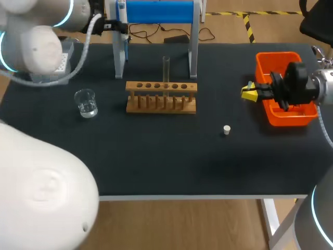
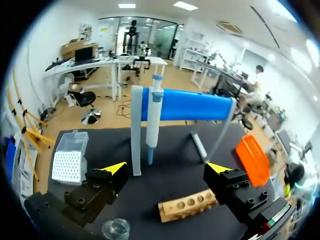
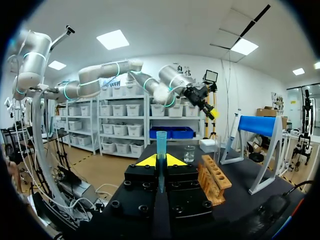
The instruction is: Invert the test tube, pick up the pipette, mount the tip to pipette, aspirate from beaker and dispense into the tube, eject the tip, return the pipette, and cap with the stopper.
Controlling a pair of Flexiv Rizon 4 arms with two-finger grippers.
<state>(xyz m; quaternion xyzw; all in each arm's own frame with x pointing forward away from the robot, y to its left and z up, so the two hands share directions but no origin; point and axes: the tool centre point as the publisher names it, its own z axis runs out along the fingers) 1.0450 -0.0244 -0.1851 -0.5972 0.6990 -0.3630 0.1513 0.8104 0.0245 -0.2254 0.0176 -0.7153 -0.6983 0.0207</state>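
The pipette (image 2: 153,117) hangs on the blue stand (image 2: 187,105), just ahead of my open left gripper (image 2: 166,168), which holds nothing. In the head view that gripper (image 1: 115,26) is at the stand's left post. My right gripper (image 1: 250,92) hovers by the orange bin's left edge, shut on a blue pipette tip (image 3: 161,150) that stands upright across its fingers. The test tube (image 1: 166,73) stands upright in the wooden rack (image 1: 161,97). The beaker (image 1: 86,102) with clear liquid sits left of the rack. The white stopper (image 1: 227,129) lies on the mat, right of the rack.
The tip box (image 2: 67,162) sits at the back left, partly hidden by my left arm in the head view. An orange bin (image 1: 283,117) stands at the right edge. The dark mat (image 1: 156,156) covers the whole table top.
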